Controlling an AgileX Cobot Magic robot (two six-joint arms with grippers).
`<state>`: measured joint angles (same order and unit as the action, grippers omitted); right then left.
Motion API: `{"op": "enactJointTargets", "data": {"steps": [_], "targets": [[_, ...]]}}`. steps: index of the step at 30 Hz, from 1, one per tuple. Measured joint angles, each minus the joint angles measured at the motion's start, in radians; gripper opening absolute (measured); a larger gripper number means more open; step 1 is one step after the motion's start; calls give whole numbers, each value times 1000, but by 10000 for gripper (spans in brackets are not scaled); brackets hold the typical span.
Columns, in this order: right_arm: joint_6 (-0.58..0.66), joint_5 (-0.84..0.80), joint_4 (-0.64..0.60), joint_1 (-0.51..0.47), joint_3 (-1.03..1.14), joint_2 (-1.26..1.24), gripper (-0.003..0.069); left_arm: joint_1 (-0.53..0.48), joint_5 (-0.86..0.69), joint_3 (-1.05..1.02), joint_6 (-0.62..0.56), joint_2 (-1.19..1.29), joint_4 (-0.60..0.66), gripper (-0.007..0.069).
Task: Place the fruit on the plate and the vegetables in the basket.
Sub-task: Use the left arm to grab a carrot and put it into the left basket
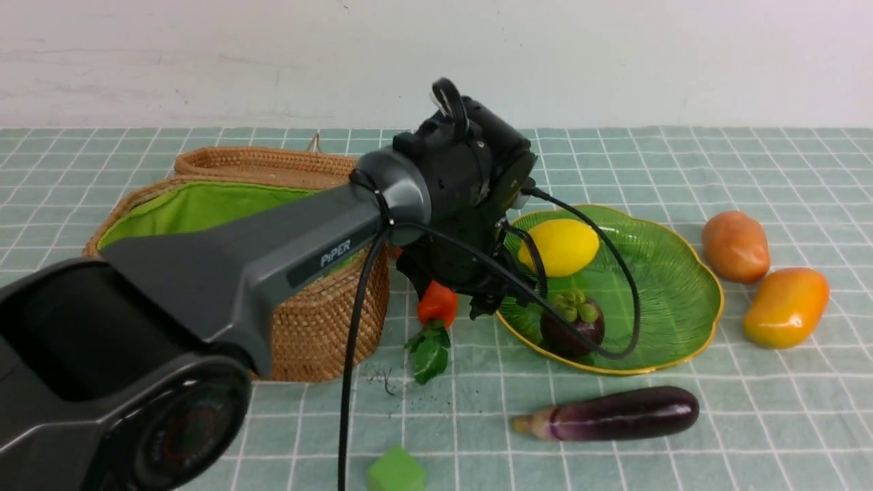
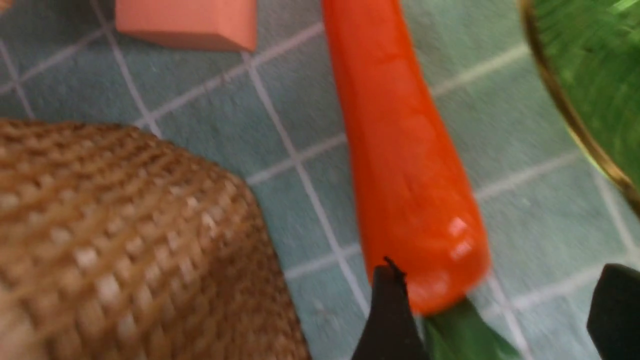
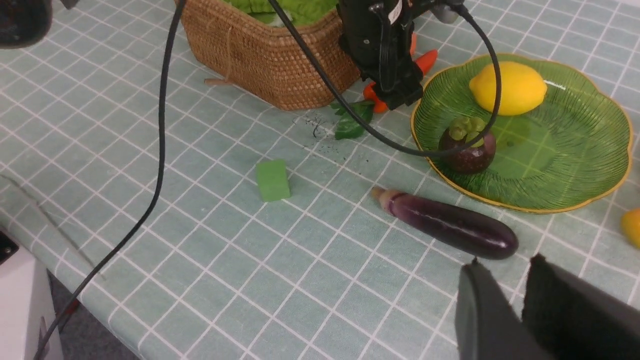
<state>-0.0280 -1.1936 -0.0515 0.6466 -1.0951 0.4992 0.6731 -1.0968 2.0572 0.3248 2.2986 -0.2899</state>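
The only legible word is "PiPER", printed in white letters on a dark strip along the grey forearm of the left arm (image 1: 273, 259). A small white sticker (image 3: 396, 11) near that arm's wrist is too small to read

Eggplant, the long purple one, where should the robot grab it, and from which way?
Around its middle, coming straight down from above, with the fingers across its narrow width. The eggplant lies flat on the tablecloth with bare cloth along both long sides. Its glossy ends taper, so a grip there would likely slip.
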Motion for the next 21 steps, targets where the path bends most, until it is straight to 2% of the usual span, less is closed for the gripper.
{"op": "enactJointTargets", "data": {"steps": [16, 21], "targets": [[1, -7, 0, 0, 30, -4, 141, 0, 63, 5, 39, 75, -101, 465], [2, -12, 0, 0, 30, -16, 141, 0, 59, 5, 88, 89, -110, 386]]}}
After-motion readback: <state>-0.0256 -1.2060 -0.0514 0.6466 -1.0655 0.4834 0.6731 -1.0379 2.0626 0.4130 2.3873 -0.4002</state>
